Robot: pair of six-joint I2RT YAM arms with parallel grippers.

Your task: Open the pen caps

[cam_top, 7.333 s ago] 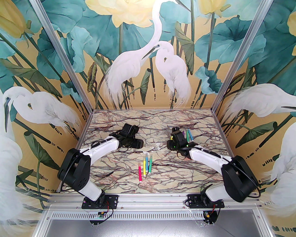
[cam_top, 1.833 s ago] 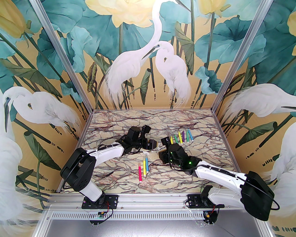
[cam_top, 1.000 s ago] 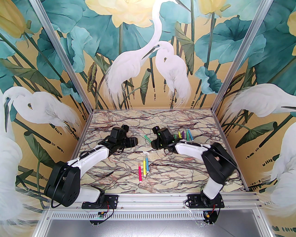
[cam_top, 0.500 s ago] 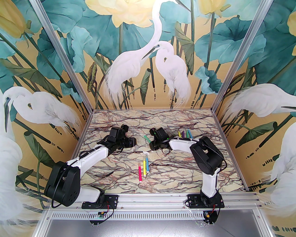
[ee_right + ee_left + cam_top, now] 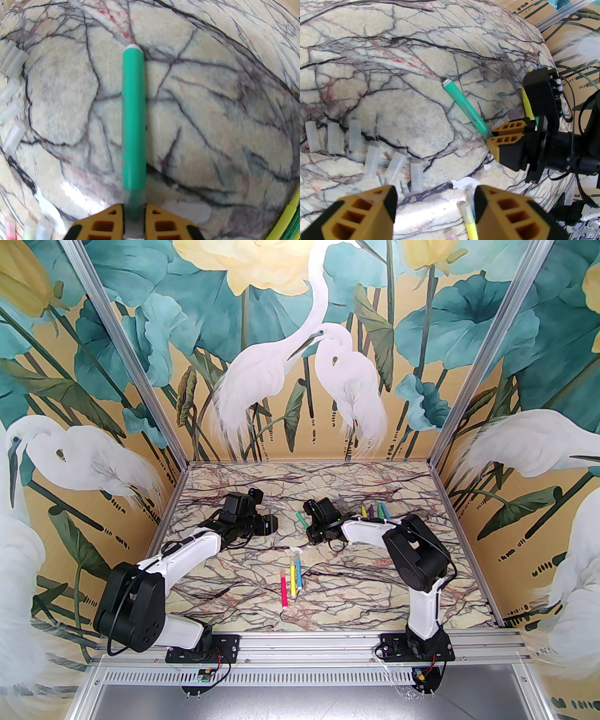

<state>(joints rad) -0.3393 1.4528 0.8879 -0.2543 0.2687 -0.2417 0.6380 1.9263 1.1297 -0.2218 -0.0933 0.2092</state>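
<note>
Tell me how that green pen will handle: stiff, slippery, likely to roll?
Probably stiff: the green pen juts straight from the right end effector, gripped at one end. Its smooth round barrel would likely roll if released.

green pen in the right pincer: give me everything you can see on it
The green pen is a slim, smooth teal plastic barrel with a small white plug at its far end. Its near end turns pale and translucent, apparently the cap still on. The right pincer is shut on that end, barrel pointing straight away from it over the marble table. Whether the far end rests on the table is unclear.
</note>
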